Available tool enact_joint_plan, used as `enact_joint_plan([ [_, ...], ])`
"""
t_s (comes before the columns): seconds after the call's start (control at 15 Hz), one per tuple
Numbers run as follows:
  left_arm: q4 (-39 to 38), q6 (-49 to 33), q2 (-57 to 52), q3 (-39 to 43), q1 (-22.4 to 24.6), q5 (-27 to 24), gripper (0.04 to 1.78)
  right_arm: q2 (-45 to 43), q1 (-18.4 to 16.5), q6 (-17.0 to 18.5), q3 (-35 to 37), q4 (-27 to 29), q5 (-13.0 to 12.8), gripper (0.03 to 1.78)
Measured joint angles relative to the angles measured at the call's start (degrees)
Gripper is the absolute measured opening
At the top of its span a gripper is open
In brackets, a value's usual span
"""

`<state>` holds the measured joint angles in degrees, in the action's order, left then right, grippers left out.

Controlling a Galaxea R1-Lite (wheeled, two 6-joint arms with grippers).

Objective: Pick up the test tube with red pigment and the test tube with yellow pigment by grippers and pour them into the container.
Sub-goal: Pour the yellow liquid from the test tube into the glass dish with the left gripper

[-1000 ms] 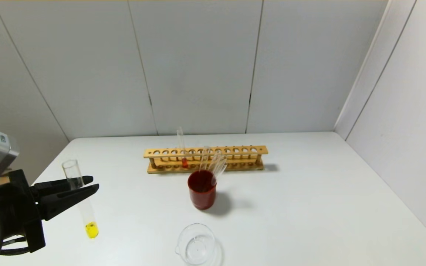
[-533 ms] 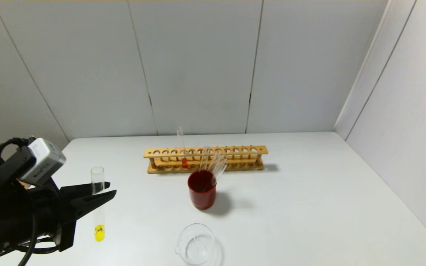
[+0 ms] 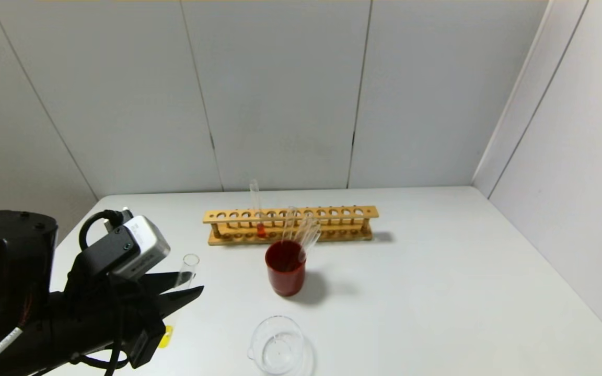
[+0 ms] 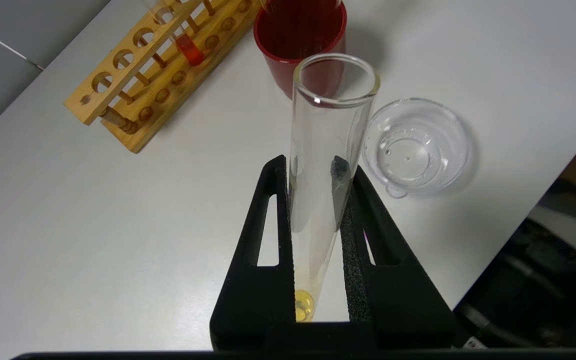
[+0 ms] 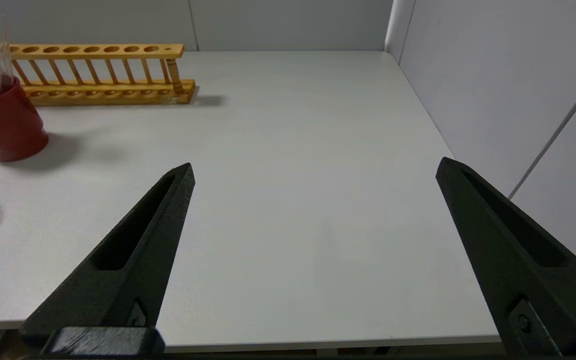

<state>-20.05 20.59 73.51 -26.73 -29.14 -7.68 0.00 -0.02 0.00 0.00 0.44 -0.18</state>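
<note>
My left gripper (image 3: pixel 188 290) is shut on the test tube with yellow pigment (image 3: pixel 187 269), held above the table at the front left, left of the container. In the left wrist view the tube (image 4: pixel 325 150) sits between my gripper's (image 4: pixel 310 167) pads with yellow liquid at its base. The tube leans, its open top towards the container (image 3: pixel 277 344), a low clear dish that also shows in the left wrist view (image 4: pixel 414 145). The test tube with red pigment (image 3: pixel 257 211) stands in the wooden rack (image 3: pixel 332 222). My right gripper (image 5: pixel 315 172) is open and empty over the table's right front.
A dark-red cup (image 3: pixel 285 267) holding several clear tubes stands between the rack and the container. It shows in the left wrist view (image 4: pixel 300 37) and the right wrist view (image 5: pixel 3 120). White walls close in the back and right.
My left gripper has moved right towards the container with the yellow tube. The tube has tilted from near upright to leaning with its top to the right.
</note>
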Motion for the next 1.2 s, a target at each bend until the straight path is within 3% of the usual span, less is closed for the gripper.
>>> enact_joint_plan([
  [1.2,-3.5,18.3,9.7,-0.4,-7.6,14.9,0.32,0.0,0.0,0.0,0.0,0.0,0.0,1.7],
])
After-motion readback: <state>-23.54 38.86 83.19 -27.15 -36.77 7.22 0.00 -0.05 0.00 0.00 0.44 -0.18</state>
